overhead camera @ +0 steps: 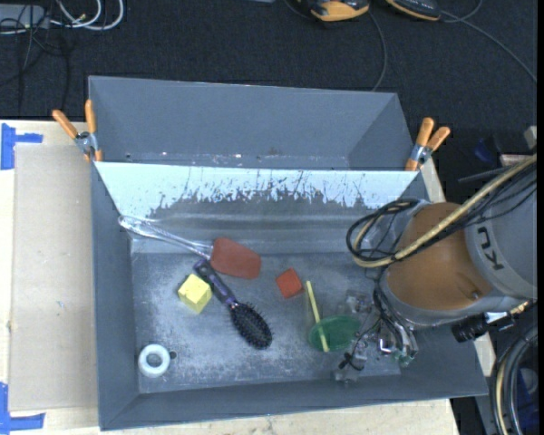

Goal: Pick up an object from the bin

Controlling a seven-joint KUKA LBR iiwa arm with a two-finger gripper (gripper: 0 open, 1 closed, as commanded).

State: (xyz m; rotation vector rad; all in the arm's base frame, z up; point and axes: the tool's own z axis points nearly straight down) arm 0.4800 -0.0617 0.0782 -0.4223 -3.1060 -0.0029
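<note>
Green lump, rounded, w/ a thin yellow stick running from it toward the back wall, lies on the floor of the bin. It's in the front-right part, near the front wall. The gripper is down inside the bin just beside it, on the lump's right as I look. Its metal tip is touching or nearly touching the green edge, can't tell which. Jaws: can't tell if wide or narrow, since the arm's orange wrist cover & looped cables sit over them.

Other stuff lies to the left, apart from the gripper:
- A small orange-red block sits just left of the yellow stick.
- A bigger flat red-brown oval lies further left & back.
- A black hairbrush lies at an angle, head toward the front, handle pointing up toward the oval.
- A yellow cube sits just beside the handle on its left.
- A white tape roll lies near the front-left corner.
- A clear plastic rod lies along the back-left of the floor.
</note>
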